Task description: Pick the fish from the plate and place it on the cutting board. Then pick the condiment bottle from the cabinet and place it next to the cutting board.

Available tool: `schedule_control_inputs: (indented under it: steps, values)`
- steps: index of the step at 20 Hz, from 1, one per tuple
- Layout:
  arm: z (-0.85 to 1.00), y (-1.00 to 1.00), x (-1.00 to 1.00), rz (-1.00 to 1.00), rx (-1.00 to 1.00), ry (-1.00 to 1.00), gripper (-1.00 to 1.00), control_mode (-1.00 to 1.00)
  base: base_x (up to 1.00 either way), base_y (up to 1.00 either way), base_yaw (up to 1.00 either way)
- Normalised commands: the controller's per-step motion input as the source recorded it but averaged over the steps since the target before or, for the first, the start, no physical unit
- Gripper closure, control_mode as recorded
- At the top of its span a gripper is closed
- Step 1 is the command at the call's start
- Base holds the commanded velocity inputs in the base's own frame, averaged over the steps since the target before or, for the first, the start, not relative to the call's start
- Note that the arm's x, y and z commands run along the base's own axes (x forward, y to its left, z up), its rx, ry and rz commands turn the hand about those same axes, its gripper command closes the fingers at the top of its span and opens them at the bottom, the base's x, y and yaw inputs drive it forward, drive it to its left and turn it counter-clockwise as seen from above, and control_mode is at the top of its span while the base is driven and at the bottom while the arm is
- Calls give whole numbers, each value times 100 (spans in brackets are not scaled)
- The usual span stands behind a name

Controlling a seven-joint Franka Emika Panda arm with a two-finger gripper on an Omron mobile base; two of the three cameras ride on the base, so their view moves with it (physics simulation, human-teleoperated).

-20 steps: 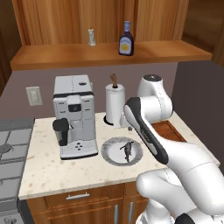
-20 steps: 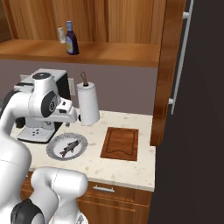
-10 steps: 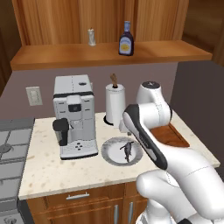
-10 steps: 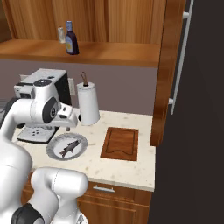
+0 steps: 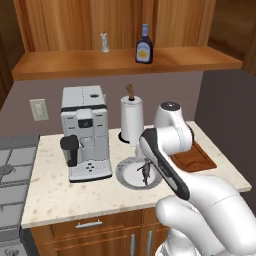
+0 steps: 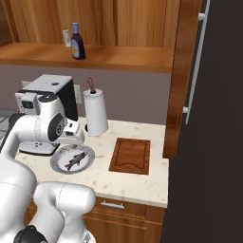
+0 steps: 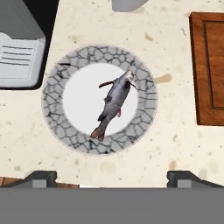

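Fish [image 7: 114,103] lying on plate [image 7: 54,113] (untouched), gripper [image 7: 111,176] spread wide above it, cutting board [image 7: 211,70] just beside

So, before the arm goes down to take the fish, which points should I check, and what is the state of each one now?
1. Fish lies on the plate, free: ok.
2. Gripper open, fingertips wide apart: ok.
3. Gripper centred over the fish: roughly ok; the fish sits slightly off the plate's centre.
4. Fish lies diagonally, jaw alignment: cannot tell.
5. Cutting board bare, ready: ok.
6. Condiment bottle upright in the cabinet: ok.
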Motion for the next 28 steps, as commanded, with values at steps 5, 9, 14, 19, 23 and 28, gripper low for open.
schedule_control_inputs:
  steps: [5, 9, 14, 19, 23, 28]
  values:
    - [-25, 9, 4, 0, 0, 0, -100, -100, 0, 0, 0]
    - [-21, 11, 17, -1, 0, 0, -100, -100, 0, 0, 0]
    - [-18, 7, 31, -1, 0, 0, -100, -100, 0, 0, 0]
    - [-16, 5, 38, -1, 0, 0, -100, -100, 0, 0, 0]
    - [-15, 2, 31, -2, 0, -3, -100, -100, 0, 0, 0]
    - [-13, 2, 19, -2, 0, -5, -100, -100, 0, 0, 0]
